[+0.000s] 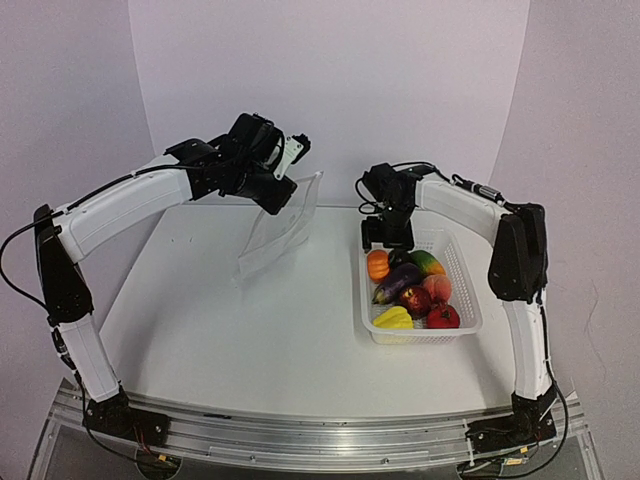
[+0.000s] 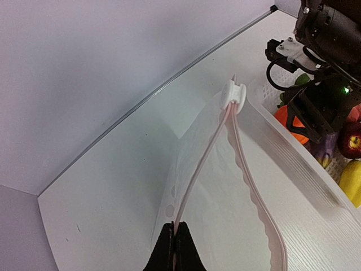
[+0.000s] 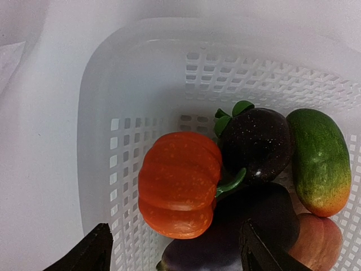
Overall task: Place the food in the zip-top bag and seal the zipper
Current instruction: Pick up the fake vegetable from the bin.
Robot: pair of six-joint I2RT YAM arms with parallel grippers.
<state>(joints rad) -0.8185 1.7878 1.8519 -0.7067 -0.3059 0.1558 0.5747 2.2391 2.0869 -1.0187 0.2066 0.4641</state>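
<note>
While the left gripper (image 2: 175, 248) clamps the zipper strip (image 2: 200, 169), the clear, dotted zip-top bag (image 1: 280, 228) slants, mouth parted, near the far edge of the table (image 1: 200, 330); the right gripper (image 1: 388, 238) gapes empty over the orange pumpkin (image 3: 179, 183) in the right-edge basket (image 1: 468, 285).

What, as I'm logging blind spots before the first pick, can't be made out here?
Right wrist view: the eggplant and the peach are cut off by the bottom edge.
Left wrist view: the lower part of the zip-top bag runs off the bottom edge. The right arm hides much of the food.
</note>
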